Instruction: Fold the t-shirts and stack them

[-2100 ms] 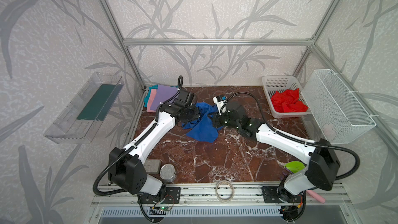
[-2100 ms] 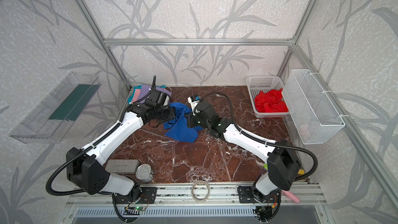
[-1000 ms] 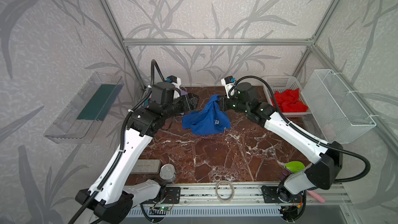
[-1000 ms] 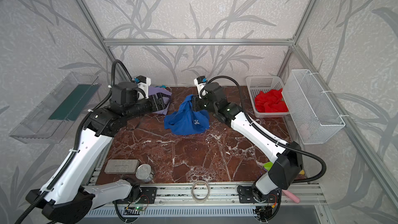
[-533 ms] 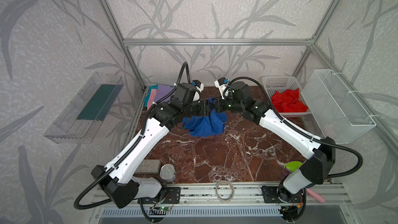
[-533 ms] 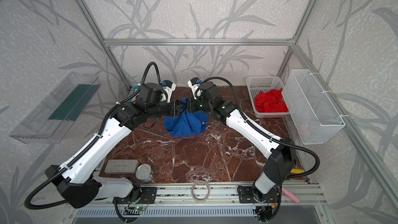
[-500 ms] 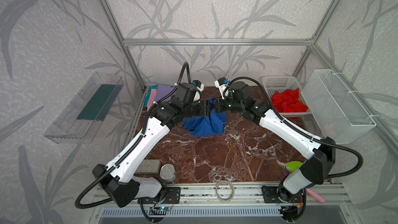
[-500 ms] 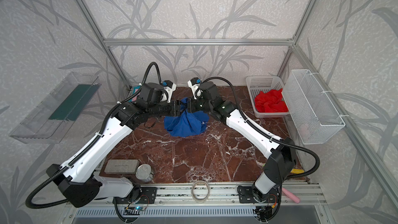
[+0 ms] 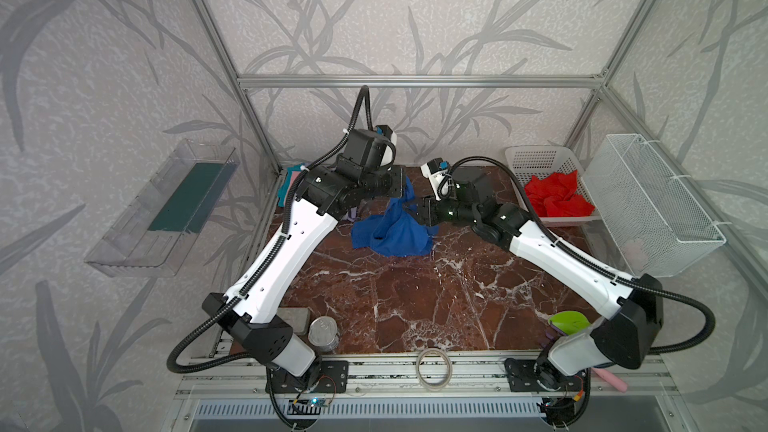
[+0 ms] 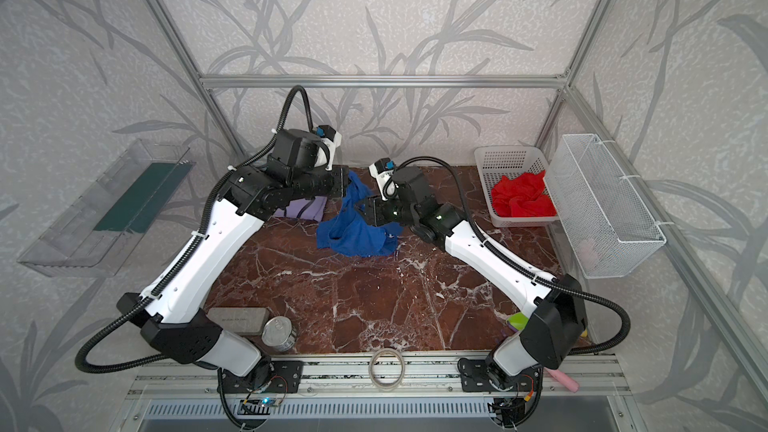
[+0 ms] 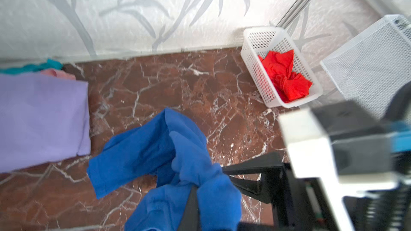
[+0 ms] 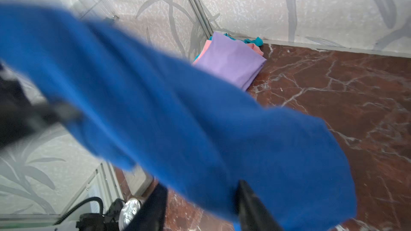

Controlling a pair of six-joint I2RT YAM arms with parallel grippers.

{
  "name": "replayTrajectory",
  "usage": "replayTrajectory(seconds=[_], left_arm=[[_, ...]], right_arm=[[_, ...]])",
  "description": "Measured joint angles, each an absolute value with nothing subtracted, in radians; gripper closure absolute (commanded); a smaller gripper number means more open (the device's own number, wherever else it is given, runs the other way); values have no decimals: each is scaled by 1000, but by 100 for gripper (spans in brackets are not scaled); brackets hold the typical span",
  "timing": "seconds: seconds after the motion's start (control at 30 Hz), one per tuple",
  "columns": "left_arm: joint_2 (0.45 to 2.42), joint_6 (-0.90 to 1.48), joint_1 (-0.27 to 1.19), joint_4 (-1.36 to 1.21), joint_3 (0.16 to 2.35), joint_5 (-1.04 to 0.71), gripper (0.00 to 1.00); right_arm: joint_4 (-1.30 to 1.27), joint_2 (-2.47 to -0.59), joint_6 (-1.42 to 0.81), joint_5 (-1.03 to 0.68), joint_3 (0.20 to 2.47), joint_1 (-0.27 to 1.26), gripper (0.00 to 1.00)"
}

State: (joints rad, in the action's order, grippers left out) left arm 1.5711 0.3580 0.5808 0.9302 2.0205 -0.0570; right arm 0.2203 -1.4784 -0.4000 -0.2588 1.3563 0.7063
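Note:
A crumpled royal blue t-shirt (image 9: 390,228) (image 10: 353,232) hangs over the marble table near the back middle, its lower part resting on the top. My left gripper (image 9: 405,189) (image 10: 350,185) (image 11: 195,188) is shut on the shirt's raised top bunch. My right gripper (image 9: 419,211) (image 10: 365,207) (image 12: 200,193) stands open just right of it, the blue cloth (image 12: 178,118) draped in front of its spread fingers (image 12: 249,203). A red t-shirt (image 9: 557,197) (image 11: 284,78) lies bunched in the white basket (image 9: 536,155). Folded lavender (image 12: 231,65), pink (image 12: 255,47) and teal (image 12: 255,40) shirts are stacked at the back left corner.
A white wire basket (image 9: 652,209) hangs on the right wall and a clear tray (image 9: 166,205) on the left wall. Along the front edge sit a grey block (image 9: 295,317), a tin can (image 9: 324,328), a tape ring (image 9: 434,363) and a green object (image 9: 567,322).
My left gripper swung in from the left and shut on the top of the blue shirt. My right gripper, which held that bunch, has opened and let go.

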Motion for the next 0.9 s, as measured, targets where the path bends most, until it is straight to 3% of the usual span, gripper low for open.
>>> replayTrajectory(seconds=[0.2, 0.4, 0.63, 0.9], left_arm=[[1577, 298, 581, 983, 2286, -42, 100], [1518, 244, 581, 1012, 2370, -9, 100], [1452, 203, 581, 1037, 2370, 64, 100], [1427, 180, 581, 1048, 2370, 140, 100]], right_arm=[[229, -1342, -268, -166, 1245, 695, 16], [203, -1310, -159, -103, 1158, 662, 21], [85, -1501, -149, -165, 1142, 671, 19], [-62, -1794, -181, -320, 1235, 896, 10]])
